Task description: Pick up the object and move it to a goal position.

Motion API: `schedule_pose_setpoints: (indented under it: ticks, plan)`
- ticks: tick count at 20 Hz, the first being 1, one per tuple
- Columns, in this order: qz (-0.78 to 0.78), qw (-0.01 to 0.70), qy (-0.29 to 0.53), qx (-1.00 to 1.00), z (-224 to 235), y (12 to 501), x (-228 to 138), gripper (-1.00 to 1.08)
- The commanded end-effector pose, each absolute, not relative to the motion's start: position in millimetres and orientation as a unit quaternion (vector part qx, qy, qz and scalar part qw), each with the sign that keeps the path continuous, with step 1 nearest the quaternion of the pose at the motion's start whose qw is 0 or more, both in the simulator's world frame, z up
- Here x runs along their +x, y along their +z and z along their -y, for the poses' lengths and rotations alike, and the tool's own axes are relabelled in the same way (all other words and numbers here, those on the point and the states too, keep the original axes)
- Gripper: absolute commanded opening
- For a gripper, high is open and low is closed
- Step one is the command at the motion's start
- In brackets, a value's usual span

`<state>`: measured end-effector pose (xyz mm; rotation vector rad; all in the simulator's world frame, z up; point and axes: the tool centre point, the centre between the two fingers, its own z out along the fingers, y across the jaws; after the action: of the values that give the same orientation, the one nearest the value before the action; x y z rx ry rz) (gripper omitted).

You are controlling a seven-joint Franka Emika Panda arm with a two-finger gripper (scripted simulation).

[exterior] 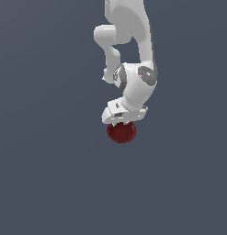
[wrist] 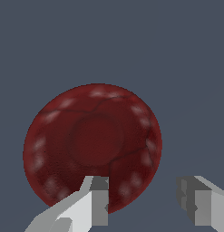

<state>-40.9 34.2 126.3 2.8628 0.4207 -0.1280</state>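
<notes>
The object, a small round dark red bowl (exterior: pixel 122 133), rests on the flat grey surface, partly hidden by the white arm's hand in the exterior view. In the wrist view the bowl (wrist: pixel 93 140) shows from above, with its ribbed rim and a round centre. My gripper (exterior: pixel 118 124) hangs directly over it, pointing down. In the wrist view the gripper (wrist: pixel 143 183) is open: one finger (wrist: pixel 97 201) stands over the bowl's inside and the other finger (wrist: pixel 199 204) stands outside the rim, so the rim lies between them. I cannot tell whether a finger touches the bowl.
The grey surface (exterior: pixel 50 174) stretches flat all round the bowl with no other object in sight. The white arm (exterior: pixel 133 55) comes down from the exterior view's upper edge.
</notes>
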Motion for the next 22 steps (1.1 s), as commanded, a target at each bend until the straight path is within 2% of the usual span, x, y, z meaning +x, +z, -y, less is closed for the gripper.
schedule_pose_setpoints:
  ticks: [1,12,22]
  plan:
    - [-0.174,0.145,-0.049,0.973,-43,119,-50,0.28]
    - [-0.303,0.233,-0.059,0.922,-76,91,-88,0.28]
    - [-0.376,0.276,-0.058,0.882,-94,77,-110,0.28]
